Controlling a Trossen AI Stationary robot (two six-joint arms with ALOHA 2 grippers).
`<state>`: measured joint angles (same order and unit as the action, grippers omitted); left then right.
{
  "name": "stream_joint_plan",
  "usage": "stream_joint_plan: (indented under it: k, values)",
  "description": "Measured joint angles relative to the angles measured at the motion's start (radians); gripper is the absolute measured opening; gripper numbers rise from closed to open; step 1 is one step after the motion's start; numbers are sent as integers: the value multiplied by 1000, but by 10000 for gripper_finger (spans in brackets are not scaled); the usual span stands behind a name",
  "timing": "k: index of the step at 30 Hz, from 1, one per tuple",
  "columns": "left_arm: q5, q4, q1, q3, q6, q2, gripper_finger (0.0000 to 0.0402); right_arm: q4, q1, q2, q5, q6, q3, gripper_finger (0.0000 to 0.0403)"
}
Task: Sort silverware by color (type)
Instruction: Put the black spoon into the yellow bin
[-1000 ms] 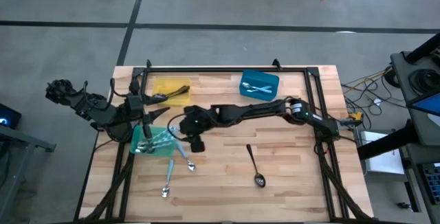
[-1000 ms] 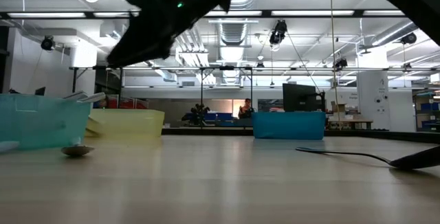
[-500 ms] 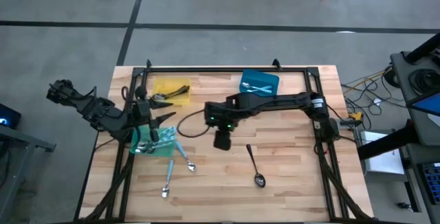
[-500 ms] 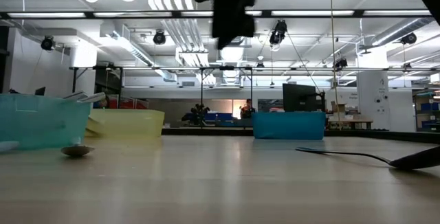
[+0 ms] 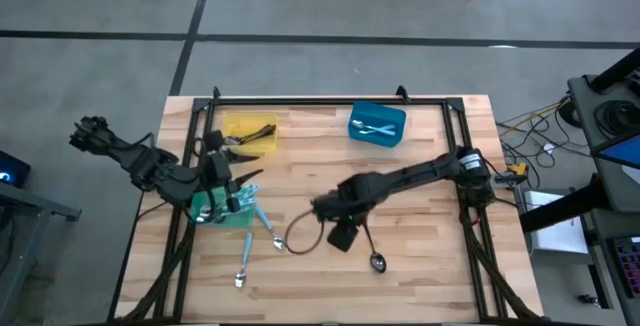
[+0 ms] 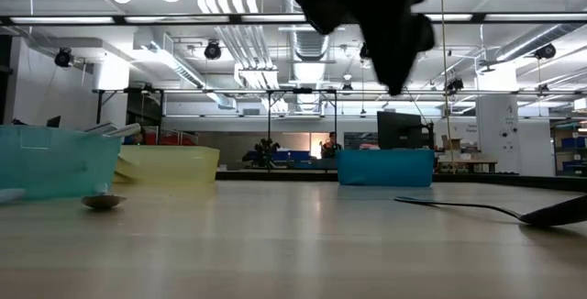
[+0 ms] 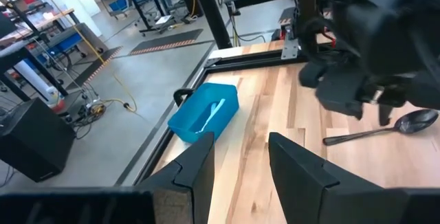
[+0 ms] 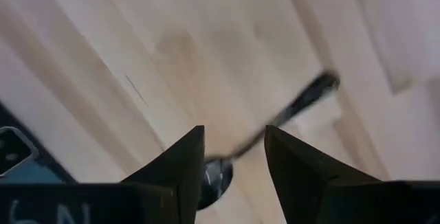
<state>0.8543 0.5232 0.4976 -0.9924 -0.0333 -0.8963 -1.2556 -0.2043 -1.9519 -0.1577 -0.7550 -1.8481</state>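
The dark spoon point(image 5: 370, 241) lies flat on the desk point(image 5: 420, 266), directly under the right gripper point(image 5: 343, 236), whose empty fingers stand apart. It is probably light, stiff and slippery; take the slim handle mid-length. The left gripper point(image 5: 236, 181) hovers over the green bin point(image 5: 240, 218), fingers parted, empty.

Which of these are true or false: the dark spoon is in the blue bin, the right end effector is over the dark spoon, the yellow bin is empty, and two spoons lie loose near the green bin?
1. The dark spoon is in the blue bin. False: it lies on the table.
2. The right end effector is open above the dark spoon. True.
3. The yellow bin is empty. False: it holds dark utensils.
4. Two light-handled spoons lie loose beside the green bin. True.
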Motion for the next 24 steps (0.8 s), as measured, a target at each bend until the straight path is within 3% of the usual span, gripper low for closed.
stream_joint_plan:
  k: [12,24]
  values:
    - [-7,-7,0,0,-31,-51,118,58,-50,72,51,-174,298,164]
    - [1,-8,0,0,-6,-64,118,338,-47,76,26,-241,518,162]
